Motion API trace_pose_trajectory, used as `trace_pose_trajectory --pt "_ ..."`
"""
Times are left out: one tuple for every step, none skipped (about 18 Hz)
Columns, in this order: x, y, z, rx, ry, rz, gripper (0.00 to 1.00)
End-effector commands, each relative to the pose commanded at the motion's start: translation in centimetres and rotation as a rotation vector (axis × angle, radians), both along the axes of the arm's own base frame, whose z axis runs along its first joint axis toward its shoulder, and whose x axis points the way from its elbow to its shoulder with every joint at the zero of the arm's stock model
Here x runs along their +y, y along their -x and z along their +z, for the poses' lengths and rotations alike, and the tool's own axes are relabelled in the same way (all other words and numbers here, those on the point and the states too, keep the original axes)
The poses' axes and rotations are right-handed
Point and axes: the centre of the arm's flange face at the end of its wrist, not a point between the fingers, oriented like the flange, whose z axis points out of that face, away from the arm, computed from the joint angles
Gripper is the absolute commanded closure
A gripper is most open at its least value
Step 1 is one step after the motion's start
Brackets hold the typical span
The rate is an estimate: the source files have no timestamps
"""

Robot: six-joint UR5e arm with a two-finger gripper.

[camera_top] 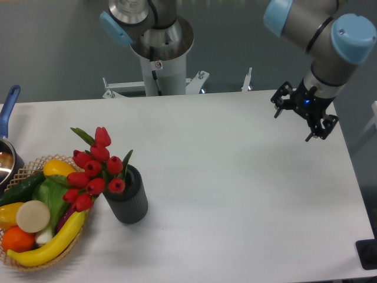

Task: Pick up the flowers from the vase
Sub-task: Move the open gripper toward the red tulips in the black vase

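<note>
- Grey wall behind, white table (pixel 235 194) fills most of the view, robot base column at top centre.
- UR5e arm (pixel 330 35) comes in from top right, grey links with light-blue caps, wrist bent down over the table's far right corner.
- Wicker basket (pixel 20 174) at the left edge, packed with fake produce: banana, cucumber, orange, lettuce, a pale round slice. Touching or just beside the vase, cannot tell which.
- Vase (pixel 128 203), dark ribbed cylinder, upright on the table front-left, just right of the basket.
- Flowers (pixel 93 168), red tulip bunch with green leaves, stems down in the vase, heads leaning left over the basket. Untouched, fully seated.
- Pot with blue handle (pixel 8 109) partly cut off at far left.
- Gripper (pixel 300 116), black two-finger, hanging above the right rear of the table, well apart from the flowers. Fingers spread, nothing between them.
- Step: approach not really begun, task at the very start; nothing grasped.
- Next move likely: travel left and toward the front across the table, come over the bunch, drop fingers around the stems just above the rim, close, lift straight up. Risk: the vase tipping or lifting with the stems, and heads snagging on the basket produce.
</note>
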Motion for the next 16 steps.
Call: trace_pose_trajectory --pt "0.0 -0.8 0.3 -0.008 -0.034 0.007 0.00" --pt "0.0 -1.1 0.3 -0.006 -0.087 0.016 0.00" --pt "0.4 -1.5 0.1 -0.003 -0.157 0.023 0.00" --pt "0.9 -3.0 -0.3 0.015 -0.235 0.030 0.00" --pt "0.9 -4.2 -0.8 0.039 -0.270 0.033 0.00" --pt "1.2 -5.4 -0.9 0.075 -0.319 0.029 0.00" --pt "1.7 -6.3 -1.1 0.088 -0.372 0.048 0.00" --pt "2.1 -7.1 -1.1 0.077 -0.413 0.086 0.00" --pt "3.0 -7.8 -1.0 0.056 -0.436 0.103 0.00" --pt "4.4 -8.7 -1.1 0.032 -0.452 0.089 0.00" --pt "6.0 -9.8 -1.2 0.014 -0.467 0.064 0.00" --pt "7.3 -10.8 -1.2 -0.007 -0.486 0.041 0.00" --pt "8.4 -11.6 -1.4 -0.030 -0.500 0.029 0.00" --pt "9.8 -12.5 -2.1 -0.068 -0.507 0.028 0.00" --pt "10.9 -13.3 -2.3 -0.091 -0.512 0.028 0.00" --pt "11.7 -14.1 -2.3 -0.105 -0.519 0.020 0.00"
